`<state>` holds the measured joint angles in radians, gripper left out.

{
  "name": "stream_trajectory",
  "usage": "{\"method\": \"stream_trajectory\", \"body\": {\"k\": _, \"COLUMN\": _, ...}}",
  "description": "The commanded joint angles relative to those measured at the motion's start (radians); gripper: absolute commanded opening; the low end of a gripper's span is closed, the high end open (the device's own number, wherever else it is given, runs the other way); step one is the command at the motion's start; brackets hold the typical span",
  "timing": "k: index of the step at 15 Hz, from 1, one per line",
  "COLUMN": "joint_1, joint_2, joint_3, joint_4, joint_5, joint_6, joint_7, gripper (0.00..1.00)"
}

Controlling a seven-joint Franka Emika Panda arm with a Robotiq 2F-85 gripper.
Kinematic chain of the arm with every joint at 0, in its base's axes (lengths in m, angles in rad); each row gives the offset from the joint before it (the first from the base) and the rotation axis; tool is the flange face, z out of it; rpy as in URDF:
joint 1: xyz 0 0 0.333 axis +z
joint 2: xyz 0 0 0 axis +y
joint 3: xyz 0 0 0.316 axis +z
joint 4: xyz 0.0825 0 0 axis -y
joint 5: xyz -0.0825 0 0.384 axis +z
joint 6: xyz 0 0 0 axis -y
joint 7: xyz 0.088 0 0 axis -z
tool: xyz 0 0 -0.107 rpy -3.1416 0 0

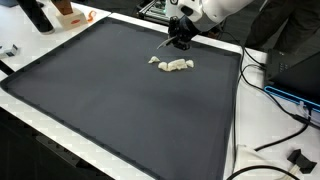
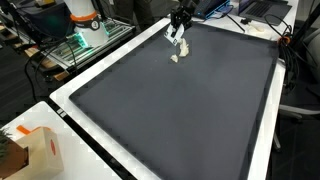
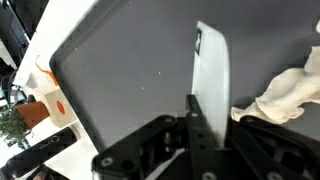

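Step in hand looks like carrying a tool. The gripper point(image 1: 180, 40) is pinched nearly closed on a white strip point(image 3: 210, 65) and hovers over the black mat point(image 1: 110, 110) near its far edge. White lumps point(image 1: 172, 65) lie on the mat just beside the strip's tip; whether they touch is unclear, the view is poor. The next move calls for a small, steady descent.

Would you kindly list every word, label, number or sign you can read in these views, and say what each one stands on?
No text can be read in any view.
Pale box with an orange patch: marking too blurred to read.
White flat strip in the black gripper: a small dark mark near its far end, too blurred to read.
Dark grey mat: no print shows.
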<state>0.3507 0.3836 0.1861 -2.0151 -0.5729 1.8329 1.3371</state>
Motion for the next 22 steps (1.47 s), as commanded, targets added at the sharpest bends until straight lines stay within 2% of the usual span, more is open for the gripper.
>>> {"method": "stream_trajectory", "body": {"k": 1, "joint_1": 0.024, "joint_2": 0.032, "joint_3": -0.021, "joint_4": 0.026, "joint_5": -0.015, "joint_6": -0.023, "joint_7": 0.005, "gripper": 0.01}}
{"method": "stream_trajectory", "body": {"k": 9, "joint_1": 0.03, "joint_2": 0.027, "joint_3": -0.029, "joint_4": 0.019, "joint_5": -0.034, "joint_6": -0.009, "joint_7": -0.012, "gripper": 0.01}}
{"method": "stream_trajectory", "body": {"k": 22, "joint_1": 0.03, "joint_2": -0.026, "joint_3": -0.016, "joint_4": -0.04, "joint_5": -0.154, "joint_6": 0.017, "joint_7": -0.013, "gripper": 0.01}}
